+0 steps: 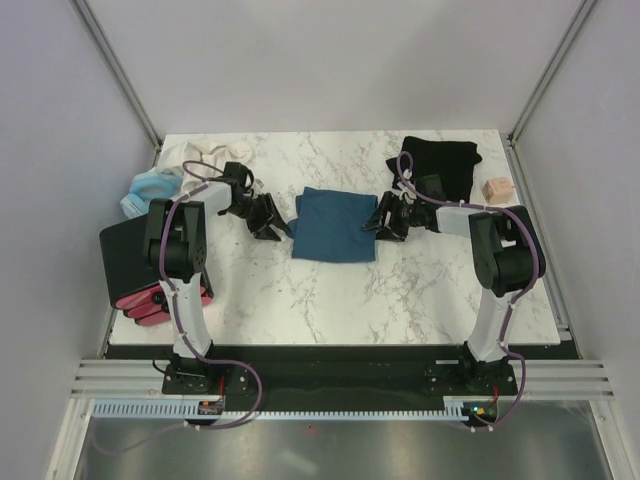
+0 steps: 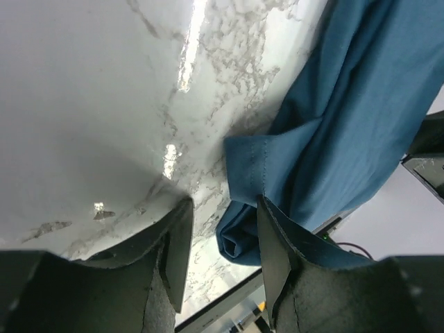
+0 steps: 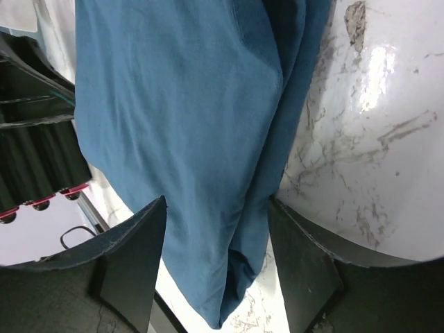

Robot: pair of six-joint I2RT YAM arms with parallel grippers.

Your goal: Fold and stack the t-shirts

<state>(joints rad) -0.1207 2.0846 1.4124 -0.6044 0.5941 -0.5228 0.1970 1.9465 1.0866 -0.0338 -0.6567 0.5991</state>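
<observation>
Two pincers, both apart: left gripper [image 1: 268,220] at teal shirt's [image 1: 335,225] 9 o'clock, right gripper [image 1: 386,219] at 3.
Risk: a finger catching the cloth could have dragged the fold open.

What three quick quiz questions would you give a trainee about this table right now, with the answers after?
1. True or false: the black t-shirt is stacked on the teal t-shirt.
2. Where does the teal t-shirt lie?
A. Flat on the table between the left hand and the right hand
B. Hanging off the near table edge
C. Lifted clear of the table by both hands
3. Fill in: the small pink cube sits on the robot's ___ side of the black t-shirt.

Key:
1. False. The shirts lie apart, and the black one is at the far right.
2. A
3. right
</observation>
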